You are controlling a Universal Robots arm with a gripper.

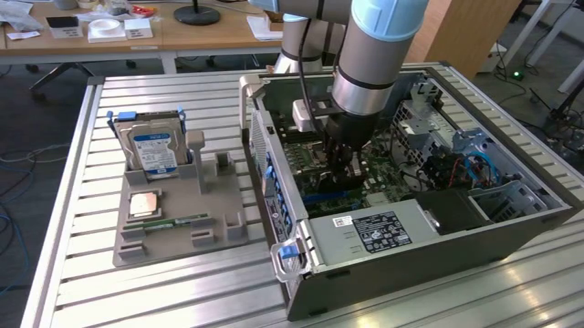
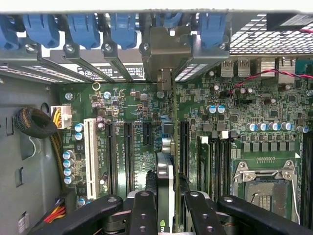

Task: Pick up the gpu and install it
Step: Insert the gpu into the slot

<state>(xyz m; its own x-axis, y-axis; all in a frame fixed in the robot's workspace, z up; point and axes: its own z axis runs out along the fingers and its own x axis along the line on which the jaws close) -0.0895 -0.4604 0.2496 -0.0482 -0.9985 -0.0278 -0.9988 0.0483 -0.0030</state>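
Gpu, the thin flat black card (image 2: pixel 165 169) with a silver metal bracket (image 2: pixel 166 49), stands on its edge inside the open grey computer case (image 1: pixel 511 219), just over the green motherboard (image 2: pixel 127 103). The black gripper (image 2: pixel 166 178) is pinching it, one finger on each face. The bracket end is at the row of blue plastic clips (image 2: pixel 83 27). We judge that the pick-up is done and the install step is in hand. We cannot tell if the card edge sits in a black slot (image 2: pixel 184 147) yet. In our opinion, seating calls for a straight push down, with the card kept in line with the slot.
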